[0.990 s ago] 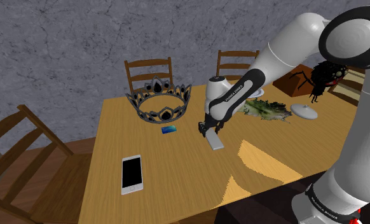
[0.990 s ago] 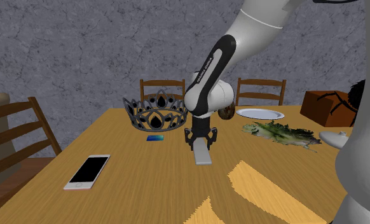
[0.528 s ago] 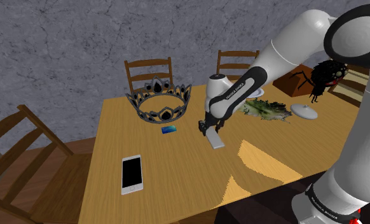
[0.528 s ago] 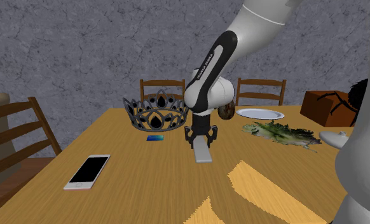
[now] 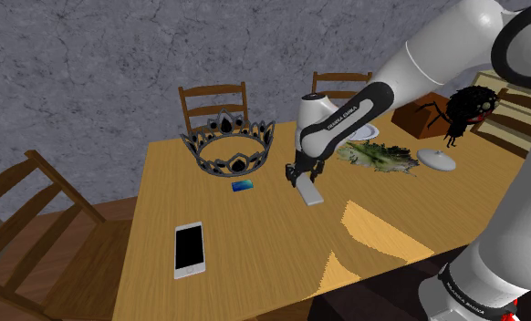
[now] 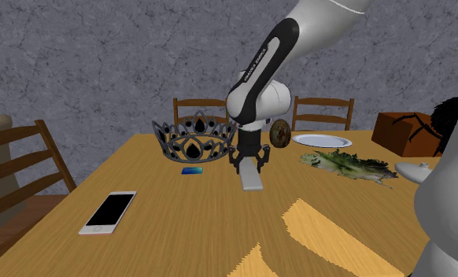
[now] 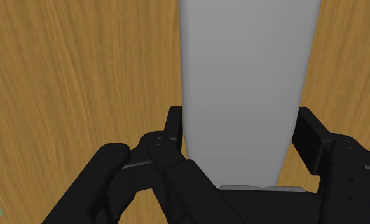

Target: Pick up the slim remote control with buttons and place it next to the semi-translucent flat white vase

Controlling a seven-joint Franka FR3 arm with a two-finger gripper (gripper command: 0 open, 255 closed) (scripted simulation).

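The fingers (image 7: 175, 132) clasp one end of the plain grey remote (image 7: 247, 83), which hangs low over the table (image 5: 255, 264) near the crown (image 5: 229, 150). It looks light, stiff and smooth; an end grip may let it pivot.

The remote (image 7: 247, 83) is plain grey, the gripper (image 6: 249, 163) black, the table (image 6: 180, 228) golden-brown with streaked grain, the card (image 6: 192, 170) blue.
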